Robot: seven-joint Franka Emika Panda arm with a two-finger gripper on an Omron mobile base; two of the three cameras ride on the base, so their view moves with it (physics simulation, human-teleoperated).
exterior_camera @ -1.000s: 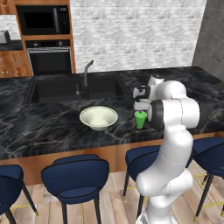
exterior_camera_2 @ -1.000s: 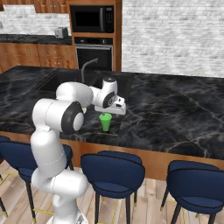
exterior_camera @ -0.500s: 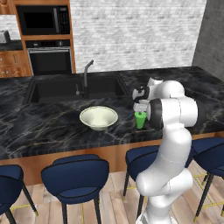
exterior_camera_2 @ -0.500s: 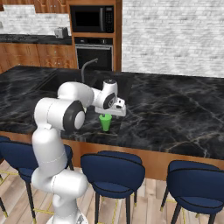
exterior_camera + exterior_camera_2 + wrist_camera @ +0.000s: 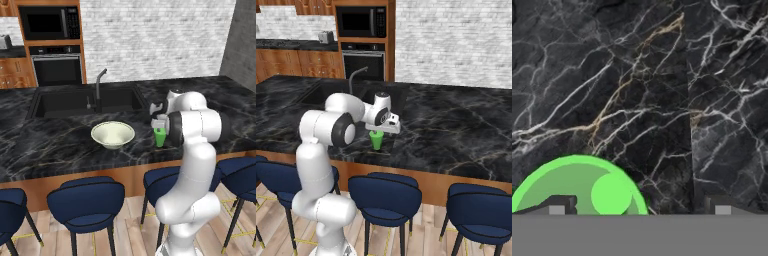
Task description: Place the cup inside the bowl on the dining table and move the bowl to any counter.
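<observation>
Lower now, pincer over cup; bowl leftward.

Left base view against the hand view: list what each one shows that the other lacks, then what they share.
The left base view alone shows the bowl, the sink with its faucet, the blue stools and the oven wall.

The hand view alone looks straight down into the cup, showing its rim and floor, with one fingertip over it and the other to its side.

Both show the green cup on the dining table, under the end effector.
</observation>
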